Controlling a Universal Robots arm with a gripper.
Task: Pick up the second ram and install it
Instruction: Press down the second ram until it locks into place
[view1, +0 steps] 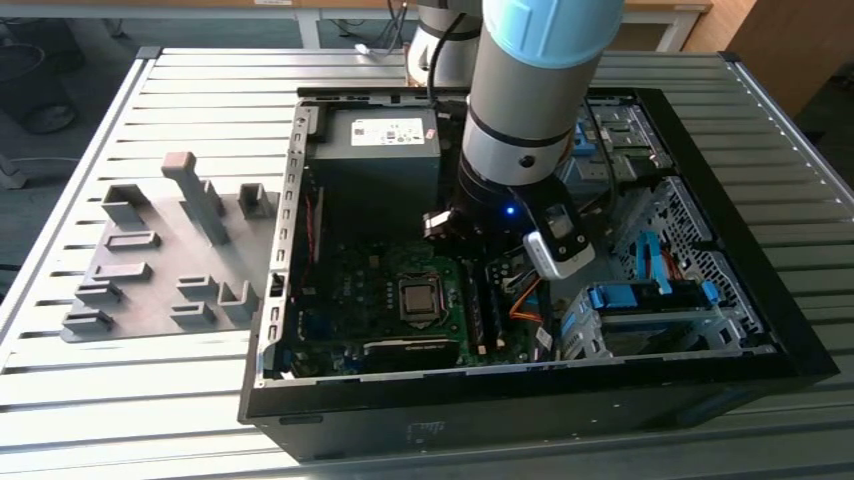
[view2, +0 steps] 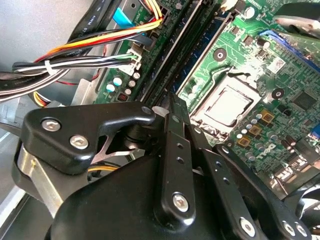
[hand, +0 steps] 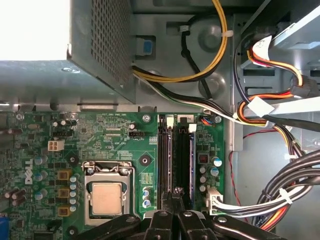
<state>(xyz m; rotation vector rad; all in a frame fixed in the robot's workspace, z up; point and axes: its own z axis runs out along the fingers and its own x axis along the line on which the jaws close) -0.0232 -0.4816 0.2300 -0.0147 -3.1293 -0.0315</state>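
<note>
Exterior view: the grey-and-blue robot arm reaches down into the open black computer case (view1: 781, 330) at the centre of the frame. Its black gripper (view1: 463, 245) is low over the green motherboard (view1: 380, 290), so the fingers can work at the memory slots. At the left of the frame the grey plastic holder blocks (view1: 160, 265) stand on the slatted metal table (view1: 200, 70), and no memory stick shows in them.

In both wrist views the gripper (hand: 175, 191) (view2: 172, 100) has its fingers drawn together to a narrow point, with nothing visible between them. The tip sits over the pair of long black memory slots (hand: 165, 160) beside the silver processor socket (hand: 106, 197). I judge this closed, narrow tip suits pushing on a thin edge rather than carrying.

The second ram (hand: 184, 160), a long dark stick seen edge-on, seems to stand in the slot nearer the bundled coloured cables (hand: 280, 195). A white latch (hand: 192, 128) sits at its far end. Whether the stick is fully seated, or the fingers touch it, I cannot tell.
</note>
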